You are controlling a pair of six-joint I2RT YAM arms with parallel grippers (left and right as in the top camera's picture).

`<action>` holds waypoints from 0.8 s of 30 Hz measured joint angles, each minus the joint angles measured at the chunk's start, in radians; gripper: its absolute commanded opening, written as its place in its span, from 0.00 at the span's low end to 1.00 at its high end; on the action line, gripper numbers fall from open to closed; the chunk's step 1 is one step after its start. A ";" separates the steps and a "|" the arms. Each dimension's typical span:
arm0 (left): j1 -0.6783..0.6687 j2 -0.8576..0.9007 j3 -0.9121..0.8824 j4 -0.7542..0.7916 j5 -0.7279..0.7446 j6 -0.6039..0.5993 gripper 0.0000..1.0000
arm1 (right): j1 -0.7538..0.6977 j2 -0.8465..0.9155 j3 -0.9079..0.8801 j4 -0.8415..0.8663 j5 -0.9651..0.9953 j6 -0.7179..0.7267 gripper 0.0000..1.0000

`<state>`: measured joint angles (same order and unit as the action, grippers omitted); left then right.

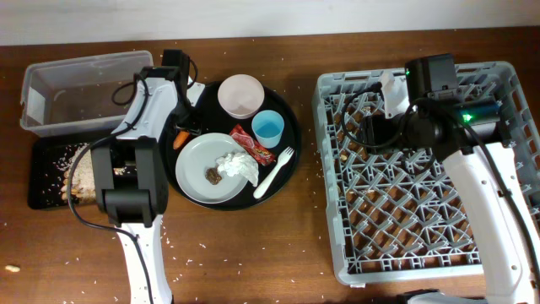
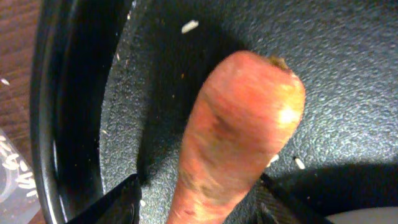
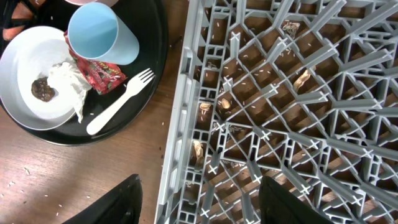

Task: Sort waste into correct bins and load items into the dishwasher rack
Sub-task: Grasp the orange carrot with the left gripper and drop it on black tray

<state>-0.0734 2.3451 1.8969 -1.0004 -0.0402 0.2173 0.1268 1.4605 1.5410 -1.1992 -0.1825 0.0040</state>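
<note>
Carrot [image 2: 236, 137] between left pincer's [image 2: 199, 202] spread jaws

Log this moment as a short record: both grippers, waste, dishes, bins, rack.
left gripper: open, fingers either side of the carrot on the round black tray
right gripper: open, empty, over the rack's left edge
plate: holds napkin and brown chunk
wrapper: between plate and blue cup
bowl, fork: on the round tray
black rectangular tray: rice scraps
clear tub: beside that tray
rack: no dishes loaded
</note>
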 measured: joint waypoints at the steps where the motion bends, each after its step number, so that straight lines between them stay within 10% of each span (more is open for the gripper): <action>1: 0.000 -0.005 -0.011 0.011 0.005 0.000 0.51 | 0.000 0.000 0.000 0.000 0.000 0.000 0.59; 6: -0.010 -0.011 -0.026 0.032 0.023 0.006 0.13 | 0.000 0.000 0.000 0.000 0.000 -0.001 0.59; 14: -0.010 0.000 0.049 -0.081 0.012 0.007 0.04 | 0.000 0.000 0.000 0.000 0.000 0.000 0.60; 24: 0.024 0.001 0.926 -0.688 -0.025 -0.164 0.00 | 0.000 0.000 0.000 -0.001 0.000 0.000 0.60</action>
<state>-0.0494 2.3459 2.8227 -1.6886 -0.0654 0.0528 0.1268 1.4609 1.5410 -1.1999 -0.1822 0.0040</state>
